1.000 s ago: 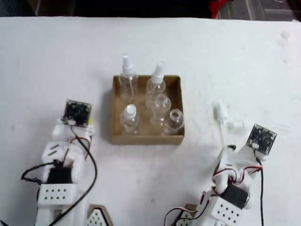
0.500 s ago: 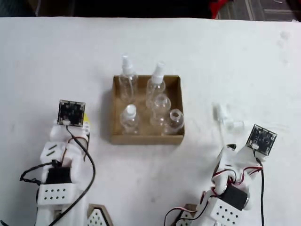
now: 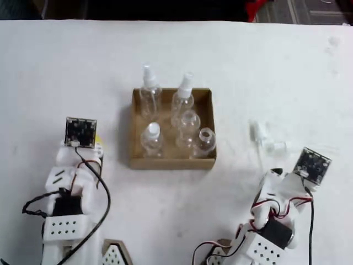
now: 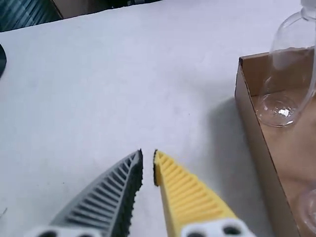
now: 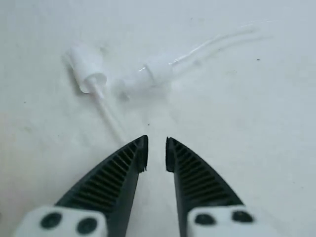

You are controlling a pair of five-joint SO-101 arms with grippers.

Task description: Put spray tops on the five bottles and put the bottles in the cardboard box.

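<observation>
The white table [image 3: 55, 66] has a box [image 3: 172, 163] in the middle, and five bottles [image 3: 150, 99] stand in it. Three look finished. Two open bottles [image 3: 206, 137] do not. Two tops [image 5: 89, 66] lie on the table just in front of the right gripper [image 5: 156, 148]. Its fingers are almost shut and hold nothing. The left gripper [image 4: 148, 163], beside the box, is the same. I think the right gripper must open wider next and grab a top.

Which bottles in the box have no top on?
The middle bottle and the front-right bottle, both open-necked, on the cardboard box's right side. The back-left bottle, back-right bottle and front-left bottle wear white tops.
</observation>
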